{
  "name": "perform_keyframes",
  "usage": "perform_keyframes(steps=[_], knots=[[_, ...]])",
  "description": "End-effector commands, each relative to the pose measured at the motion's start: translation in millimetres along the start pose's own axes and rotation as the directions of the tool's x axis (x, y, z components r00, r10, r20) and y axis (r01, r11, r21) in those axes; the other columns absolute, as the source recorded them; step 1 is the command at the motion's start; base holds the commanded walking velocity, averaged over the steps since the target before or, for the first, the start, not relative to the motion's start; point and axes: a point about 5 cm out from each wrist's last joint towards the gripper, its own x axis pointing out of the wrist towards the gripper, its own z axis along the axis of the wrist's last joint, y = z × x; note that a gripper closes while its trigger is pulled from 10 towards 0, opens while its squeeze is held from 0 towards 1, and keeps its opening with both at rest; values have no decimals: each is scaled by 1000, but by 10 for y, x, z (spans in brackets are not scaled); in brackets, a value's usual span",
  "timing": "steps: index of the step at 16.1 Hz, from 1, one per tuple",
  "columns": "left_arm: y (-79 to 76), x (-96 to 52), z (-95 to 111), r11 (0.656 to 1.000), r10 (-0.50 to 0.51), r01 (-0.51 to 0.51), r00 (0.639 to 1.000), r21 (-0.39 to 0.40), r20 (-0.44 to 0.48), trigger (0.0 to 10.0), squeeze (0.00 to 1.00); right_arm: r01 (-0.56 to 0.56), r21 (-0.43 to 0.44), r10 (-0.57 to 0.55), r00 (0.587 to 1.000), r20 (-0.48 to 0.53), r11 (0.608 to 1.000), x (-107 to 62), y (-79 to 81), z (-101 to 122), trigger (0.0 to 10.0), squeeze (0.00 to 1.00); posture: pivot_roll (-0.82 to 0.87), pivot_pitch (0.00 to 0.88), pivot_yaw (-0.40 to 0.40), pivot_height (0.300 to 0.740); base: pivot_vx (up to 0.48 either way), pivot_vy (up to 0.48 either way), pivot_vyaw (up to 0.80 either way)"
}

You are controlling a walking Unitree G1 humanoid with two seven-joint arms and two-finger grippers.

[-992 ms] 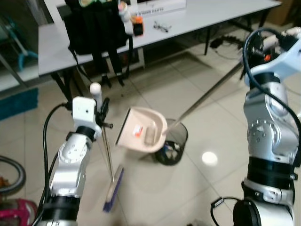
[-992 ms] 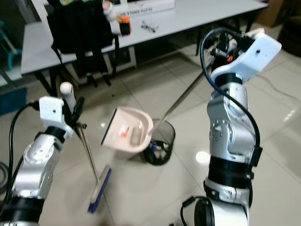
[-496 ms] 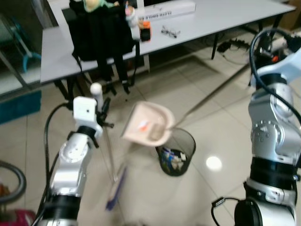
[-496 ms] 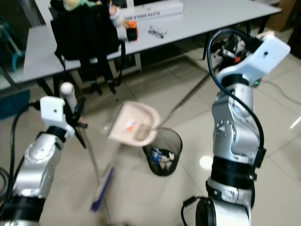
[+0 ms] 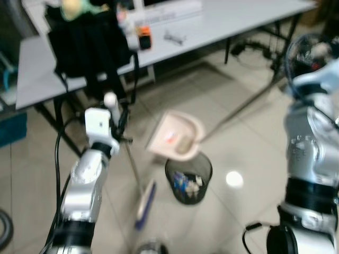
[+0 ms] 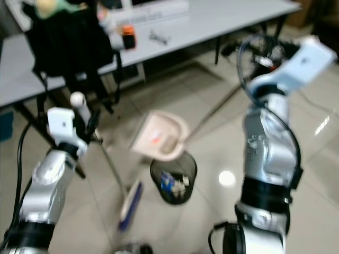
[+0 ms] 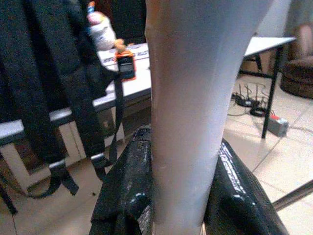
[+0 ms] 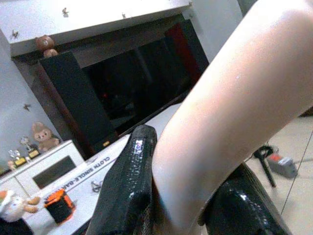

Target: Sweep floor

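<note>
Two claws clamped: left claw (image 7: 178,186) on broom (image 5: 139,185) handle, right claw (image 8: 183,196) on dustpan (image 5: 177,138) handle. Dustpan hangs just above bin (image 5: 188,179), mouth facing left arm; long handle runs up toward right arm. Broom head on floor, left of bin.

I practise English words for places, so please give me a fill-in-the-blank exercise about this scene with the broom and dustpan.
1. The left gripper is shut on the handle of the ____.
2. The dustpan hangs just above the black ____.
3. The black backpack sits on the grey ____.
4. The right gripper is shut on the handle of the ____.

Missing words: broom; bin; table; dustpan
</note>
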Motion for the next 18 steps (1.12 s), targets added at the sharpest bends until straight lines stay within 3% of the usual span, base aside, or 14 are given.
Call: perform_keyframes(steps=[1,11,15,18], knots=[[35,5,77,1000,-6,5,1000,21,27,10000,0,-3,17,2,998,55,1000,5,2,121,10000,0,-20,49,111,740,0,0,0],[27,0,49,1000,-21,21,1000,4,10,10000,0,5,-67,0,997,73,998,16,-53,140,10000,0,-21,56,110,740,0,0,0],[16,1,39,1000,-31,31,1000,3,3,10000,0,-180,-241,205,975,81,954,-60,134,107,10000,0,-21,63,112,740,0,0,0],[16,0,37,999,-34,34,999,3,-1,10000,0,-255,-314,293,953,78,914,-112,228,68,10000,0,-20,65,113,740,0,0,0]])
